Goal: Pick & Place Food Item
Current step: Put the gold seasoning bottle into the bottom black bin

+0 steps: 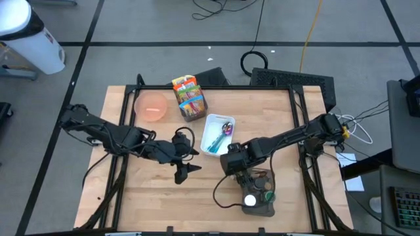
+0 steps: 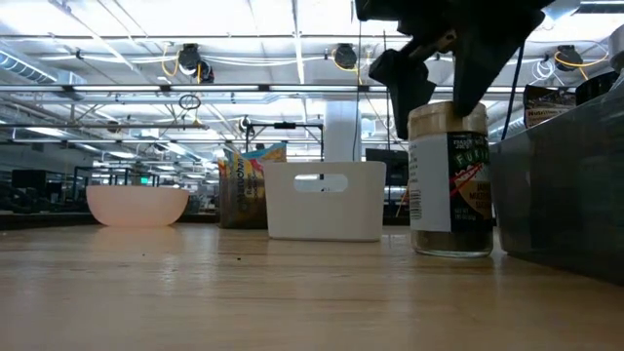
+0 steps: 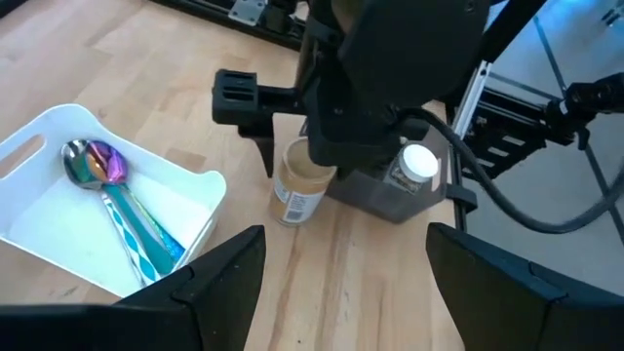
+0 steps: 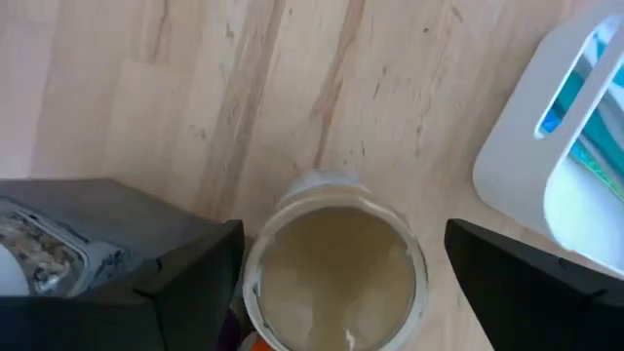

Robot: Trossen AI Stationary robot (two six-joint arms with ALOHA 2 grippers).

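A glass jar (image 2: 448,180) with a tan top (image 4: 336,273) and a dark label stands upright on the wooden table, beside a dark bin (image 2: 561,185). My right gripper (image 4: 341,239) hangs open over it, pointing steeply down. One finger (image 4: 185,283) stands on each side of the jar's top, apart from the glass. In the high view this gripper (image 1: 239,172) covers the jar. My left gripper (image 1: 186,164) waits open above the table's middle, aimed at the jar (image 3: 297,190), with nothing between its fingers.
The dark bin (image 1: 259,208) at the near right holds other jars, one with a white lid (image 1: 250,200). A white bin (image 1: 211,121) with a spoon (image 3: 97,166) sits mid-table. Farther back are a pink bowl (image 1: 151,106) and a box of snack bags (image 1: 189,97).
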